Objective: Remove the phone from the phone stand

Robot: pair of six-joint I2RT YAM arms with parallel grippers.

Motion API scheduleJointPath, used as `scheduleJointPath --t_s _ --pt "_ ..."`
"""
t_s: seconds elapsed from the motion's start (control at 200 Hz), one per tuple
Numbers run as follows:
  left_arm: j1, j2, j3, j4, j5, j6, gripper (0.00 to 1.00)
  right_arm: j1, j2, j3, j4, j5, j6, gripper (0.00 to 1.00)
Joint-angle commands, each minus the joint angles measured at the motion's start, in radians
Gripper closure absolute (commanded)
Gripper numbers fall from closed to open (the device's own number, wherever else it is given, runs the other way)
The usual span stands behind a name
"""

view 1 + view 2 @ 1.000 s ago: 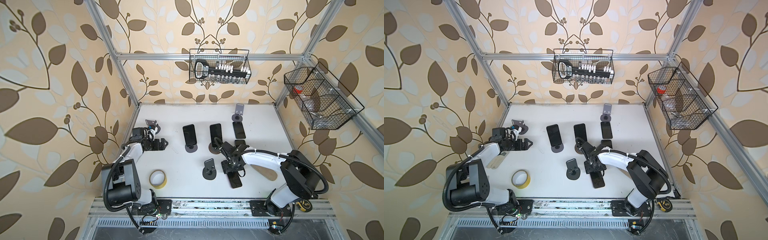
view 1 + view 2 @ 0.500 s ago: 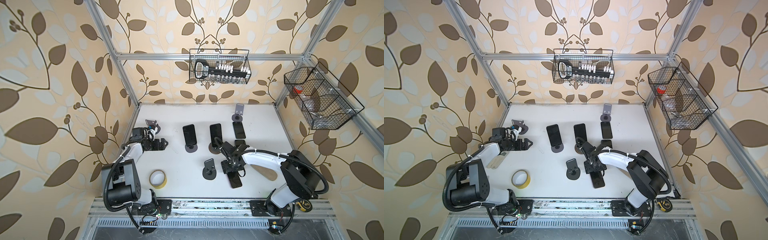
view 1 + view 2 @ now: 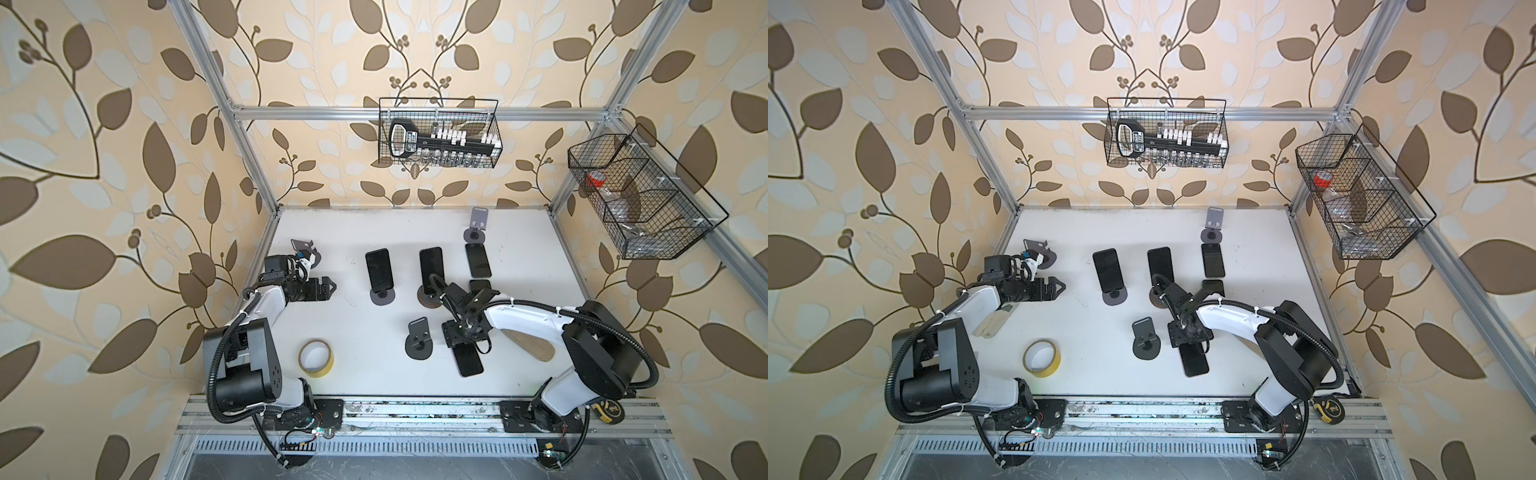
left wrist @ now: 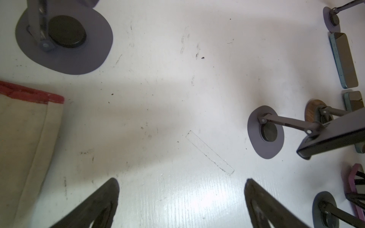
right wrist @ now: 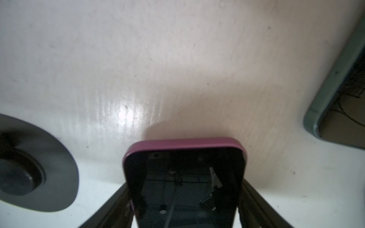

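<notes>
Magenta phone (image 5: 185, 144) between right end effector's (image 5: 185, 183) jaws

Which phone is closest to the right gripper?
The pink-edged phone lying flat at the front, straddled by the right gripper; the others sit farther back.

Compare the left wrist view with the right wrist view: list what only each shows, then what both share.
Only the left wrist view: the open, empty left gripper, a red-edged cloth, a wooden stand base and a propped phone on a grey stand. Only the right wrist view: the dark screen of the pink-edged phone, lying between the fingers of the right gripper. Both: the white table, that pink-edged phone (a sliver at the left wrist view's edge) and a blue-edged phone lying flat.
</notes>
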Motion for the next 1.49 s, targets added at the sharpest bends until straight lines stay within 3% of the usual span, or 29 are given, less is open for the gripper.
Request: scheduleJointPath --t_s 0.0,0.28,0.48,0.805,0.97,1.16,1.32,1.489 --pt "0.012 -0.008 0.015 -0.009 0.012 0.008 0.01 -0.008 0.044 -0.052 0.037 -0.042 0.0 0.23" --pt "0.012 -0.008 0.016 -0.009 0.011 0.008 0.01 -0.009 0.041 -0.049 0.03 -0.036 0.0 0.22" --pt "0.012 -0.007 0.017 -0.012 0.017 0.012 0.01 -0.021 -0.012 -0.021 -0.008 -0.016 -0.016 0.14" --pt "0.012 -0.002 0.022 -0.018 0.019 0.014 0.01 -0.037 -0.221 0.112 -0.169 0.098 -0.018 0.11" --pt "0.012 -0.007 0.017 -0.009 0.007 0.005 0.01 -0.032 -0.36 0.17 -0.177 0.165 -0.105 0.11" --pt "0.012 -0.001 0.021 -0.009 0.001 0.002 0.01 0.08 -0.464 0.179 -0.076 0.094 -0.16 0.1" --pt "0.012 0.003 0.024 -0.011 0.001 0.001 0.01 0.178 -0.427 0.174 0.011 -0.023 -0.136 0.11" --pt "0.013 0.005 0.025 -0.013 0.002 0.002 0.01 0.268 -0.353 0.153 0.078 0.1 0.057 0.1"
